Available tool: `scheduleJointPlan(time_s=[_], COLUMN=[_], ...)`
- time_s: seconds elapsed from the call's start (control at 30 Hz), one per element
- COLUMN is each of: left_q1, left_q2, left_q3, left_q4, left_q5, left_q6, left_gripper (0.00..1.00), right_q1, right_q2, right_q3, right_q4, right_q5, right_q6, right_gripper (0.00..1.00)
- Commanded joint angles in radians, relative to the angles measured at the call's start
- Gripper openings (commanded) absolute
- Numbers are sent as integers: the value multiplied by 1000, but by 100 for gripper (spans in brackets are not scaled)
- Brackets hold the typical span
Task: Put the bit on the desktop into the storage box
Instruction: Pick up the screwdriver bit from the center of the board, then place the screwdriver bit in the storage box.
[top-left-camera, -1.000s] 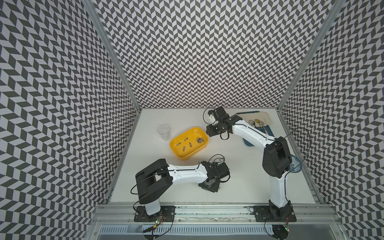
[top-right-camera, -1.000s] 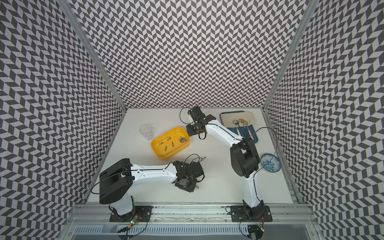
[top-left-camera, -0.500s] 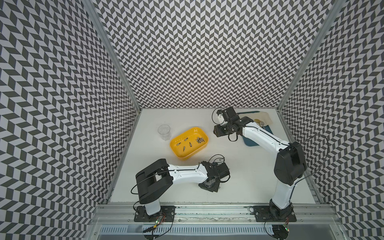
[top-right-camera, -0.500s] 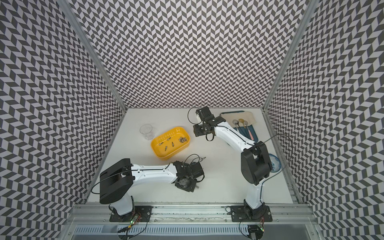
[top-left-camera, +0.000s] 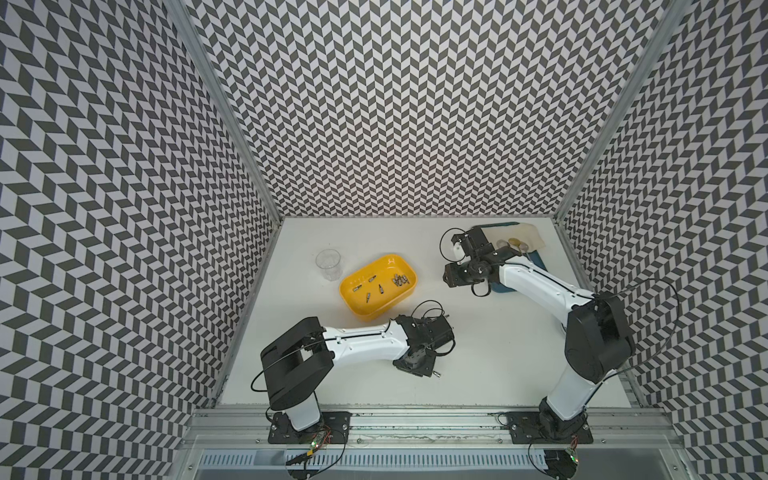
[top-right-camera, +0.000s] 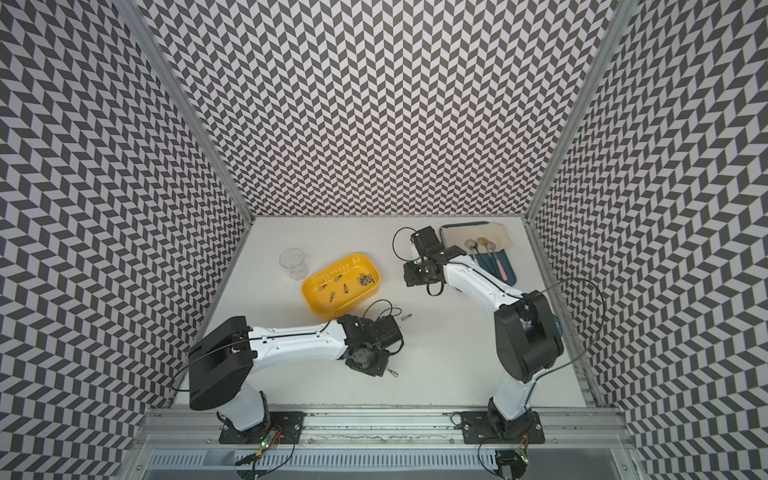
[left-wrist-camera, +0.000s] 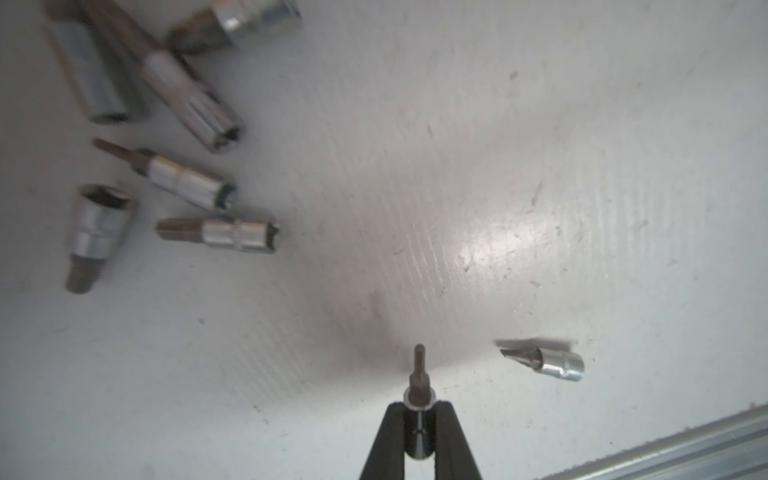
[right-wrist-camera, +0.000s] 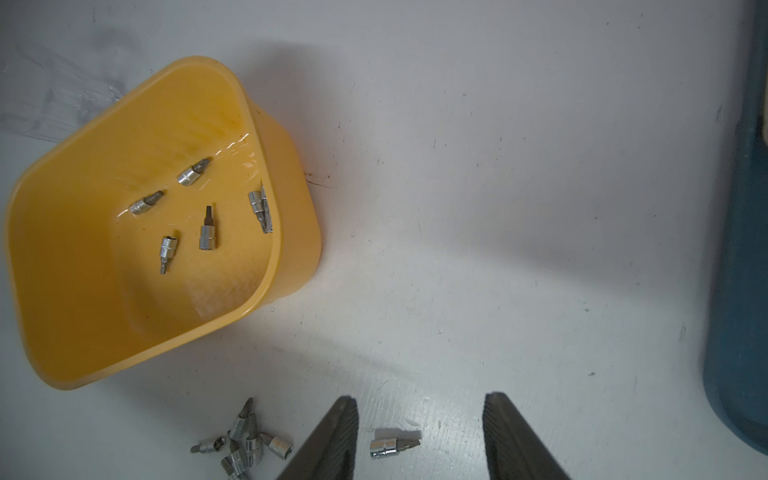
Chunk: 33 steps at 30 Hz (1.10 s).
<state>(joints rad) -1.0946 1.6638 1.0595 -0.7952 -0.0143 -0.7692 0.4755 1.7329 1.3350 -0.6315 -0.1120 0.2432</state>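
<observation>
Steel bit clamped in our left fingers, tip out over the surface, off the robot-facing side of the yellow storage box, not in it. Our right fingers are spread and empty, off its logo end.

A clear glass cup stands upright at the far left. In the far right corner lies a flat blue tray, a pale sheet over its far part and three spoons side by side on it. Black-and-white chevron walls enclose three sides.
</observation>
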Motion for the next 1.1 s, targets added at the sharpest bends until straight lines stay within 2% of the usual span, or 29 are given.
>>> scheduleJointPlan(time_s=[0.0,0.2,0.4,0.73,1.07], left_q1=[52,172,317,537,641], left_q2=[-70,-132,-123,-13,147], left_q3=[50,110,188,242,336], left_q4=[-48,-83,-115,-24,9], left_q5=[-22,-20,-40,-51,-51], left_q6=[55,137,232,332,397], left_gripper=[0,0,0,0,0], right_q1=[-2,-2,-5,0,30], right_q2=[-57,-86,-138,-215,-251], right_q3=[-34,-93,-175,-276,-317], right_q4=[53,62,66,63,66], right_q5=[-19,-17,-23,-97,-123], right_q6=[27,34,45,79,100], right_gripper=[53,53,53,53,53])
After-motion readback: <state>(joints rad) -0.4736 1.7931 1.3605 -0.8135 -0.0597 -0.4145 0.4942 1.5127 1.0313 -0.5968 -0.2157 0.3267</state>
